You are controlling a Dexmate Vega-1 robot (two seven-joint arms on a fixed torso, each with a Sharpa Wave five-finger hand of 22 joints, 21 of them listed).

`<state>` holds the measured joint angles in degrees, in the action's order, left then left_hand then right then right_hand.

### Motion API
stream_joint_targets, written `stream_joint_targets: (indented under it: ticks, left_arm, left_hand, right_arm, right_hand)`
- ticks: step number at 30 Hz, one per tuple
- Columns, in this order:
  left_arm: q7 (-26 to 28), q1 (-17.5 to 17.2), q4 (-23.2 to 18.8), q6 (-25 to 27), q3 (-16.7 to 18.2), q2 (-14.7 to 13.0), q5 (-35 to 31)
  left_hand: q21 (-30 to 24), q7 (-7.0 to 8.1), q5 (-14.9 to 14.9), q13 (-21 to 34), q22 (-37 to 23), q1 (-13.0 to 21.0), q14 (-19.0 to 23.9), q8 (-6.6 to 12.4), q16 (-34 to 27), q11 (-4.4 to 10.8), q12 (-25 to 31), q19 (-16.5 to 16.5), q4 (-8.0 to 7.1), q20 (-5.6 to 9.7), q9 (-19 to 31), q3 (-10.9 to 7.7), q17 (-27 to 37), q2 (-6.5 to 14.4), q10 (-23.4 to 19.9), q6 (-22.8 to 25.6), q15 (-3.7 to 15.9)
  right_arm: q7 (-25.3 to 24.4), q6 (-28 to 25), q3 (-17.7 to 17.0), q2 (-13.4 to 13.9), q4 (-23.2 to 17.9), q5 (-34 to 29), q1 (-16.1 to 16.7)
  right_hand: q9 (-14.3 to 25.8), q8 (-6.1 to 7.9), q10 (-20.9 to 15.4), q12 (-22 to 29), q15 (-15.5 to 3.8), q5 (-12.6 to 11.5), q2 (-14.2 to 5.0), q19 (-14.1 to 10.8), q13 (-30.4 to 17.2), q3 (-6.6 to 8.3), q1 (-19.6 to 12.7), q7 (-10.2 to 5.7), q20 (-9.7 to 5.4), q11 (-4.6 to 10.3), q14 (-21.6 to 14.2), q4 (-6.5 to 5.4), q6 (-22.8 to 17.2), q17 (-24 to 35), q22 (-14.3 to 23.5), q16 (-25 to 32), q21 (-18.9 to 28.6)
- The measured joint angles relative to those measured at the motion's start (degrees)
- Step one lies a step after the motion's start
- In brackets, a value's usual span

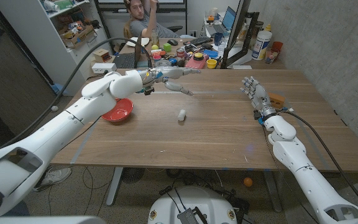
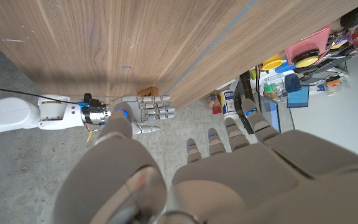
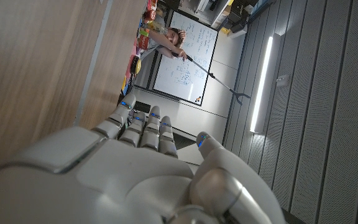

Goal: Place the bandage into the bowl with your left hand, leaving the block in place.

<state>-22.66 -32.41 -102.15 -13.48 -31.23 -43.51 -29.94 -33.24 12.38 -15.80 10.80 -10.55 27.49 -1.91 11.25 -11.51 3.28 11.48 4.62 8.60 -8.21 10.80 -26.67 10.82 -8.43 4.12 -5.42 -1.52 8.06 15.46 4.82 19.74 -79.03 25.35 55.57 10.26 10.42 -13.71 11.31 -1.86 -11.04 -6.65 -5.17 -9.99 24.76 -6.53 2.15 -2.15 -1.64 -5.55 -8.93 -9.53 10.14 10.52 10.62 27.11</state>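
Left hand (image 1: 174, 79) fingers spread, holding nothing — bandage (image 1: 181, 115) lies on the table below and just short of its fingertips, nearer this hand than right hand (image 1: 253, 92); long axis too small to tell.

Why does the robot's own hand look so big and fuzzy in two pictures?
In the left wrist view the left hand sits close to the lens, soft-edged; likewise the right hand in the right wrist view. In the head view the bandage looks sharp.
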Motion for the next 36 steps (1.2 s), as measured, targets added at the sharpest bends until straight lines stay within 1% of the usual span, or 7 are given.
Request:
stream_joint_targets:
  ticks: [3, 4, 5, 14, 22, 23, 36]
  left_arm:
    - [-1.9, 0.0, 0.0, 0.3, 0.0, 0.0, -0.6]
    - [-2.5, 1.8, 0.8, 0.4, -1.5, 0.6, -0.7]
    - [-3.0, 2.3, 1.0, 0.5, -2.0, 0.8, -0.9]
    - [-6.7, 4.7, 2.5, 1.0, -4.5, 1.8, -2.4]
    - [-9.0, 6.1, 3.3, 1.4, -6.4, 2.5, -3.9]
    - [-9.2, 6.2, 3.4, 1.4, -6.6, 2.6, -4.1]
    - [-11.7, 7.1, 4.6, 1.9, -8.6, 3.4, -5.9]
  left_hand:
    - [0.0, 0.02, 0.0, 0.0, 0.0, 0.3, 0.2, 0.00, 0.0, 0.00, 0.0, 0.0, -0.06, -0.03, 0.0, 0.08, 0.0, -0.3, 0.0, 0.0, 0.24]
    - [0.0, 0.18, 0.0, 0.0, 0.0, 0.3, 0.3, 0.00, 0.0, 0.00, 0.0, -0.2, -0.06, -0.23, 0.0, 0.08, 0.0, -0.3, 0.0, 0.2, 0.30]
    - [0.0, 0.01, -0.3, 0.0, 0.0, 0.4, 0.3, 0.15, 0.0, 0.22, 0.0, -0.4, -0.06, -0.45, 0.0, 0.08, 0.0, -0.2, -0.2, 0.4, 0.30]
    - [0.0, -0.09, -0.5, 0.0, 0.0, 1.3, 0.9, 0.22, 0.0, 0.10, 0.4, -0.5, 0.17, -0.92, 0.0, 0.31, 0.0, -0.2, -0.5, 1.1, 0.52]
    - [0.4, -0.09, -0.7, 0.0, 0.0, 2.0, 0.9, 0.22, 0.0, 0.10, 0.4, -0.5, 0.17, -0.91, 0.0, 0.31, 0.0, 0.0, -0.5, 1.1, 0.52]
    - [0.4, -0.09, -0.7, 0.0, 0.0, 2.3, 0.9, 0.22, 0.0, 0.10, 0.4, -0.5, 0.17, -0.92, 0.0, 0.31, 0.0, -0.3, -0.5, 1.1, 0.52]
    - [0.4, -0.09, -0.9, 0.0, 0.0, 3.5, 0.9, 0.22, 0.0, 0.10, 0.4, -0.5, 0.40, -0.91, 0.0, 0.55, 0.0, 0.0, -0.5, 1.1, 0.52]
  right_arm:
    - [0.0, 0.0, -0.1, -0.1, 0.2, 0.0, -0.1]
    - [0.1, 0.1, -0.1, -0.1, 0.3, 0.1, -0.1]
    - [0.1, 0.2, -0.1, -0.1, 0.3, 0.2, -0.1]
    - [0.1, 0.3, -0.3, -0.4, 0.9, 0.3, -0.2]
    - [0.2, 0.6, -0.3, -0.6, 1.4, 0.3, -0.4]
    - [0.2, 0.6, -0.3, -0.6, 1.5, 0.4, -0.4]
    - [0.3, 0.6, -0.6, -0.7, 1.3, 0.5, 0.0]
  right_hand:
    - [0.0, 0.00, 0.0, 0.0, 0.00, 0.0, 0.00, 0.0, 0.0, 0.00, 0.0, 0.00, 0.00, 0.00, 0.0, 0.00, 0.0, 0.0, 0.0, 0.0, 0.0]
    - [0.0, 0.00, 0.0, 0.0, 0.02, 0.0, 0.00, 0.0, 0.0, 0.00, 0.0, 0.00, 0.00, 0.00, 0.0, 0.00, 0.0, 0.0, 0.0, 0.0, 0.0]
    - [0.0, 0.00, 0.0, 0.0, 0.21, 0.0, 0.00, 0.0, 0.0, 0.00, 0.0, 0.00, 0.02, 0.00, -0.2, 0.00, 0.0, 0.0, 0.0, 0.0, 0.0]
    - [0.0, 0.00, 0.0, 0.0, 0.21, 0.0, 0.00, -0.2, 0.0, 0.00, 0.0, 0.00, 0.21, 0.00, -0.2, 0.00, 0.0, 0.0, 0.0, 0.0, -0.2]
    - [0.0, 0.00, 0.0, 0.0, 0.21, 0.0, 0.00, -0.2, 0.0, 0.00, 0.0, 0.21, 0.21, 0.00, -0.2, 0.00, -0.2, -0.2, 0.0, 0.0, -0.2]
    - [0.0, 0.00, 0.0, 0.0, 0.21, 0.0, 0.00, -0.2, 0.0, 0.00, 0.0, 0.21, 0.21, 0.00, -0.2, 0.00, -0.2, -0.3, 0.0, 0.0, -0.2]
    - [0.0, 0.00, 0.0, 0.0, 0.21, 0.0, 0.00, -0.2, 0.0, 0.00, 0.0, 0.21, 0.21, 0.00, -0.2, 0.00, -0.2, -0.3, 0.0, 0.0, -0.4]
